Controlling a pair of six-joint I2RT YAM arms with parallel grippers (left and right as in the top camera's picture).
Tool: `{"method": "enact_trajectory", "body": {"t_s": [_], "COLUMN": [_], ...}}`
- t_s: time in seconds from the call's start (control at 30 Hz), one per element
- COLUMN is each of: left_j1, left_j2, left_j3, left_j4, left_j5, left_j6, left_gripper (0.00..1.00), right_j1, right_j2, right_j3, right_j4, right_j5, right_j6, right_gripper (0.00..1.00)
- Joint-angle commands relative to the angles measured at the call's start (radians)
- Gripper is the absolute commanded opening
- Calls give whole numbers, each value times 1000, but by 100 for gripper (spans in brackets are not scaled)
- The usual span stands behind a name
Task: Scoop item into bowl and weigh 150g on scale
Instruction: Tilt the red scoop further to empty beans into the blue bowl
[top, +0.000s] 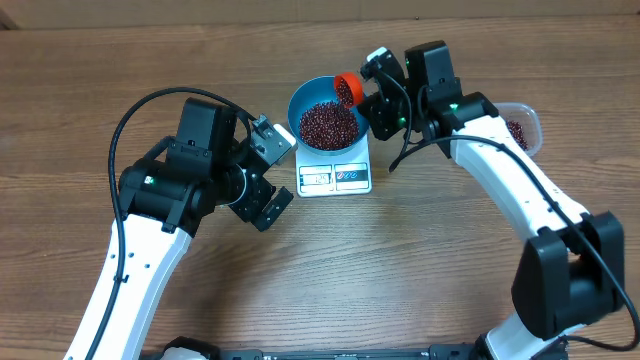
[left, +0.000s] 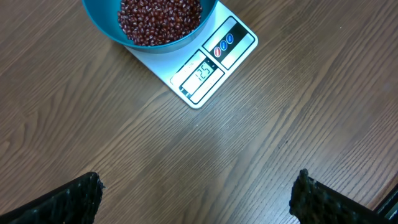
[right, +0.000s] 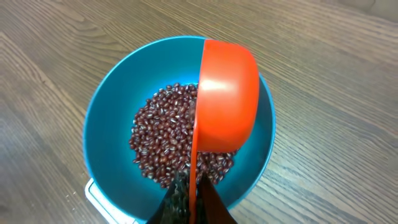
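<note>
The small flat white digital scale (left: 211, 62) stands mid-surface on the brown wood-grain surface (left: 280, 137). Its display seems to read 125, beside round red and blue marks. On it sits the round blue plastic bowl (right: 106, 112) of dark red-brown beans (right: 161, 143). The right claw (right: 189, 199) is clenched on an orange plastic scoop (right: 227, 93), which is tipped sideways just above the beans. The left claw (left: 196, 199) gapes released, near the scale's display edge but apart from it.

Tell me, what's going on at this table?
The right fingers are shut on the handle of an orange scoop, held tipped over a blue bowl of red-brown beans. The bowl sits on a small white scale whose display is lit. The left fingers hang open nearby, holding nothing. A clear tub with more beans stands beside the right arm.
</note>
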Motion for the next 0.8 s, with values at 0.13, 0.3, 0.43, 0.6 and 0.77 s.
{"method": "enact_trajectory", "body": {"t_s": [0.13,0.3,0.43,0.6,0.77], "left_j1": [4,5,4,4,4], "left_j2": [4,4,4,4,4], "left_j3": [-2,-2,-2,-2,-2], "left_j4": [0,0,0,0,0], "left_j5": [7,7,7,7,7], "left_j6": [12,12,12,12,12], "left_gripper": [100,100,100,100,100], "right_j1": [76,149,162,162,162], "right_j2": [-88,-88,-88,-89,-89], "right_j3": [2,2,2,2,2], "right_j4": [-52,-54,-53,-50,-50], "right_j5": [192,385,387,383,382], "right_j6": [-105,-104,-103,-76,45], "right_gripper": [4,4,4,4,4]}}
